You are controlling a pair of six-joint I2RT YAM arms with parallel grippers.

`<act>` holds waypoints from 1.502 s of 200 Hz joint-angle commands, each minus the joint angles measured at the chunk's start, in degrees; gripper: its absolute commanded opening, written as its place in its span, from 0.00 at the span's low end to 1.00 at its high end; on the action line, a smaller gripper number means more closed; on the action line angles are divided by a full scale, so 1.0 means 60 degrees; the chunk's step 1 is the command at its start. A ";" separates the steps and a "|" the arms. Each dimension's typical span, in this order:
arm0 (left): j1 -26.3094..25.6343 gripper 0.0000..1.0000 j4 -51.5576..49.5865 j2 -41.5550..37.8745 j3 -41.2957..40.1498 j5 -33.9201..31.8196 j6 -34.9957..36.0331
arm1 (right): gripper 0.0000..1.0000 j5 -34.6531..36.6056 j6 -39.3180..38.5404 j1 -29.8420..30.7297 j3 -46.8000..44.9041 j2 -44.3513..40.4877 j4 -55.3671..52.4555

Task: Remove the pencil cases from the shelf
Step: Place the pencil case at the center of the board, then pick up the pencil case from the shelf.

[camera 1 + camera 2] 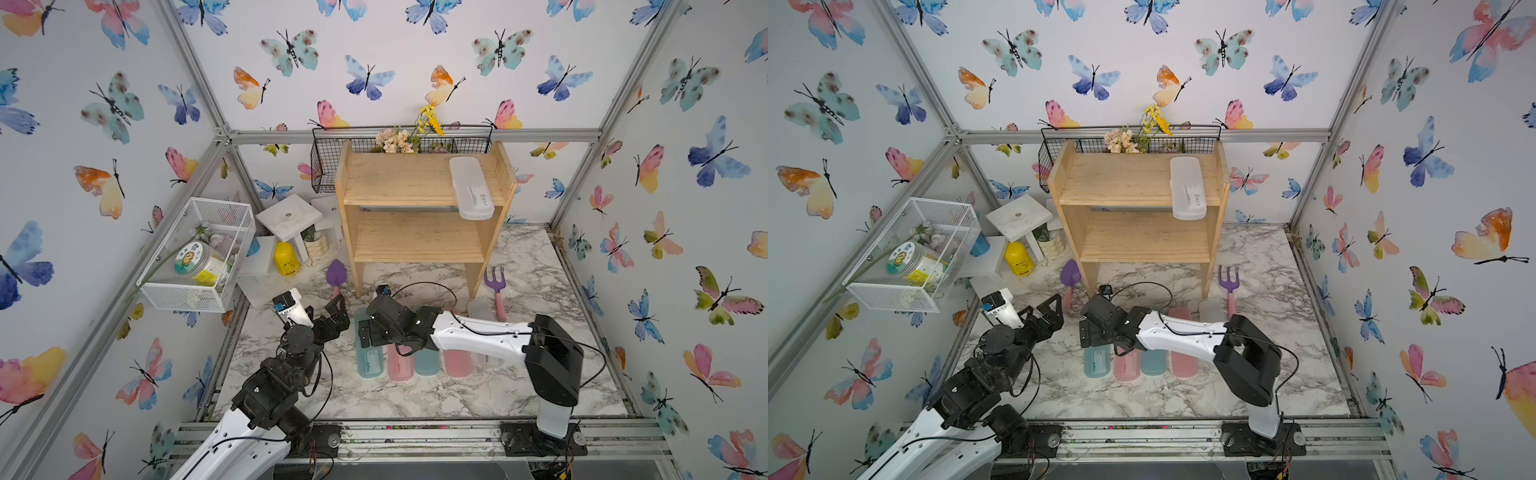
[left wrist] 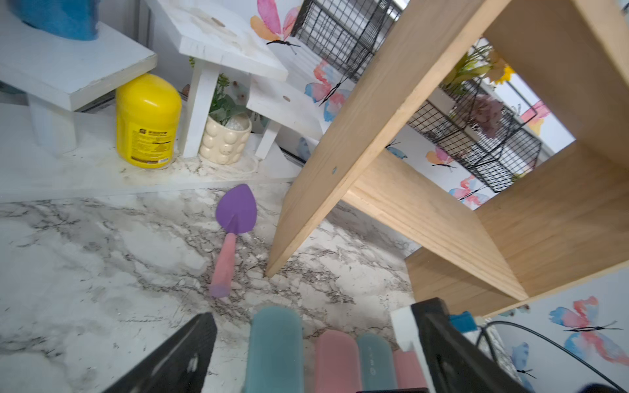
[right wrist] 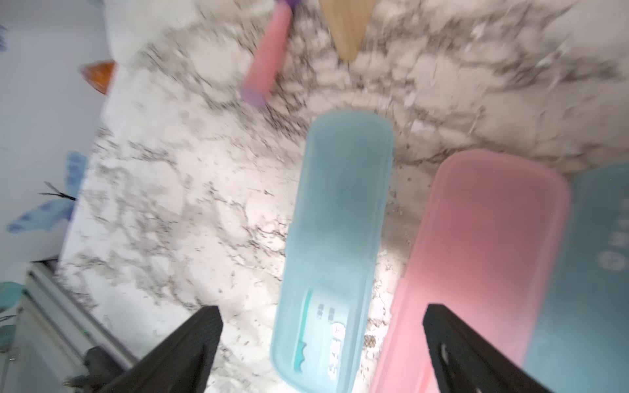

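Left hand [image 1: 337,313] and right hand [image 3: 321,308] both wide, empty, the right over the end teal case [image 3: 340,211], laid parallel in the surface [image 1: 457,399] row, presumably to save room; last white case [image 1: 471,189] overhangs the shelf [image 1: 395,178] top tier, which should ease a grasp.

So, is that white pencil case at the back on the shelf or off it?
On. The white pencil case lies on the top tier of the shelf, overhanging its front.

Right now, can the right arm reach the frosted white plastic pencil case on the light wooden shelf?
Probably yes. The frosted white case overhangs the top front edge of the wooden shelf, uncovered. The open right gripper hangs low over the table, so it must rise first.
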 commanded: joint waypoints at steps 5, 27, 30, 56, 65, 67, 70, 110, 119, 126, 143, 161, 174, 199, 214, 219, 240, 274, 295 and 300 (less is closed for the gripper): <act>-0.0028 0.99 0.0770 0.0703 0.1066 0.1516 -0.0104 | 0.99 0.1763 -0.0657 0.0054 -0.1009 -0.1819 0.0610; -0.0028 0.99 0.1120 0.1730 0.1935 0.2910 -0.0240 | 0.99 0.3030 -0.0974 0.0020 -0.2019 -0.3509 0.0475; -0.0026 0.99 0.1177 0.1902 0.2056 0.3097 -0.0279 | 0.99 0.3174 -0.0996 0.0002 -0.2165 -0.3748 0.0440; -0.0021 0.99 0.1783 0.3378 0.3045 0.4549 -0.0760 | 0.99 0.4040 -0.1095 -0.0564 -0.3067 -0.5734 -0.0219; -0.0045 0.99 0.2261 0.3903 0.3345 0.5031 -0.1009 | 0.99 0.4156 -0.1046 -0.0962 -0.3149 -0.6300 -0.0714; -0.0054 0.99 0.2373 0.4001 0.3404 0.5125 -0.1058 | 0.99 0.4156 -0.1057 -0.1063 -0.3149 -0.6415 -0.0817; -0.0068 0.99 0.2557 0.4149 0.3492 0.5245 -0.1163 | 0.99 0.4157 -0.1067 -0.1214 -0.3162 -0.6581 -0.0991; -0.0822 0.99 0.4305 0.6203 0.5063 0.5849 -0.1959 | 0.99 0.4464 -0.1589 -0.2837 -0.2550 -0.7772 -0.2574; -0.0995 0.99 0.4594 0.6724 0.5497 0.6019 -0.2106 | 0.99 0.4414 -0.1659 -0.3084 -0.2403 -0.7781 -0.2786; -0.1095 0.99 0.4889 0.7066 0.5756 0.6156 -0.2316 | 0.99 0.4351 -0.1676 -0.3271 -0.2324 -0.7754 -0.2946; -0.1189 0.99 0.5928 0.7916 0.6190 0.6517 -0.3082 | 0.99 0.3920 -0.1702 -0.3619 -0.2270 -0.7722 -0.3043; -0.1194 0.99 0.6621 0.8633 0.6779 0.6558 -0.3712 | 0.99 0.3596 -0.1732 -0.3806 -0.2431 -0.7776 -0.2879; -0.1228 0.99 0.6340 0.9102 0.7518 0.6532 -0.3760 | 0.99 0.3491 -0.1721 -0.3902 -0.2543 -0.7821 -0.2809; -0.1236 0.99 0.5831 0.9866 0.8736 0.6553 -0.3687 | 0.99 0.3352 -0.1788 -0.4022 -0.2621 -0.7884 -0.2766; -0.1234 0.99 0.5706 1.0167 0.9014 0.6451 -0.3716 | 0.99 0.3295 -0.1847 -0.4086 -0.2602 -0.7869 -0.2769; -0.1243 0.99 0.5678 1.0241 0.9076 0.6434 -0.3716 | 0.99 0.3253 -0.1862 -0.4097 -0.2607 -0.7869 -0.2770; -0.1236 1.00 0.5570 1.0567 0.9342 0.6409 -0.3767 | 0.99 0.3162 -0.1939 -0.4161 -0.2592 -0.7789 -0.2760; -0.1236 0.90 0.5524 1.0881 0.9491 0.6361 -0.3863 | 0.99 0.2971 -0.1983 -0.4265 -0.2592 -0.7693 -0.2768; -0.1241 0.83 0.5249 1.1081 0.9787 0.6356 -0.3804 | 0.99 0.2901 -0.1954 -0.4300 -0.2592 -0.7711 -0.2764; -0.1240 0.82 0.5210 1.1131 0.9860 0.6387 -0.3803 | 0.99 0.2886 -0.1954 -0.4309 -0.2592 -0.7708 -0.2758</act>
